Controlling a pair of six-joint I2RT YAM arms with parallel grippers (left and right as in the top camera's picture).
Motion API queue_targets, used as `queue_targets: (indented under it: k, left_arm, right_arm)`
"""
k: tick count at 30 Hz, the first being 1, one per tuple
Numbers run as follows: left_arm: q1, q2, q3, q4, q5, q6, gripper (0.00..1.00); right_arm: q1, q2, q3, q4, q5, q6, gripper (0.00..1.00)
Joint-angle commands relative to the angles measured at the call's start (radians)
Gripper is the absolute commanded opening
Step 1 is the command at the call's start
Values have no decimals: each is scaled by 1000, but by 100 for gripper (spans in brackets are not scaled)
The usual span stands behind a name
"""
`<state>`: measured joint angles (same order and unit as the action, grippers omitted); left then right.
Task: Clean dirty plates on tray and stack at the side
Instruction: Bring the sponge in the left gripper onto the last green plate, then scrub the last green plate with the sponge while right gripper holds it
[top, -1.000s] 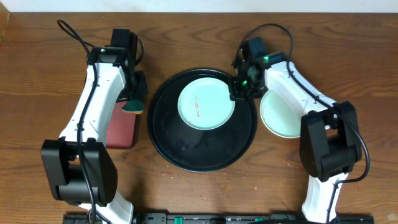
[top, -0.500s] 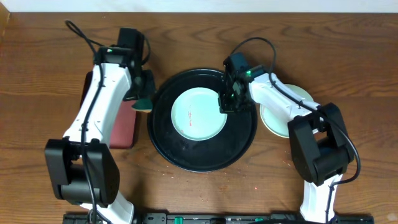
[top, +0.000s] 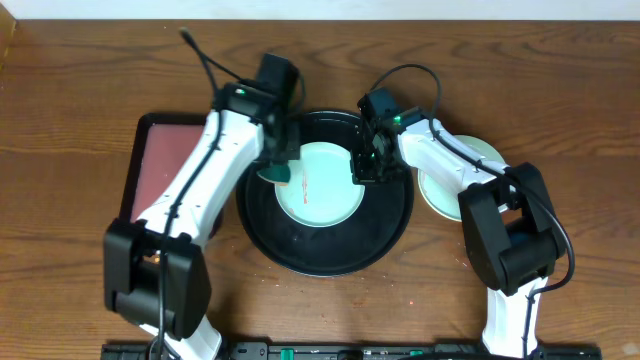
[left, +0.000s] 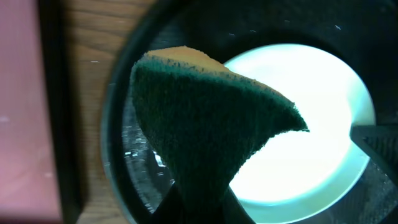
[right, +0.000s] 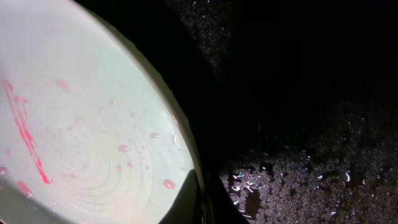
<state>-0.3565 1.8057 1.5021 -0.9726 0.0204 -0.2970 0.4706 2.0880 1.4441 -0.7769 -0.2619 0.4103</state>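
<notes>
One smeared plate (top: 325, 195) lies with right claw (top: 361, 170) at its rim.

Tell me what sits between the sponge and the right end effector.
Overhead view: the red-smeared mint plate fills the stretch from sponge to right end effector.

One plate (top: 320, 195) lies in the round tray (top: 325, 250), toward its back. A rectangular tray (top: 158, 165) lies to its left, and more plates (top: 445, 200) sit just right.
</notes>
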Motion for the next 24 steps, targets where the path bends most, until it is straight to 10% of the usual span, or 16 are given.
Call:
queue_targets:
  k: [1,24]
  left_arm:
    - [-36,60,0,11,-2,-39,7]
    - [-126,200,-134,134,-5,-146,7]
  right_arm:
    - [0,24,-8,3,-8,12,1]
    - [0,24,-8,3,-8,12,1]
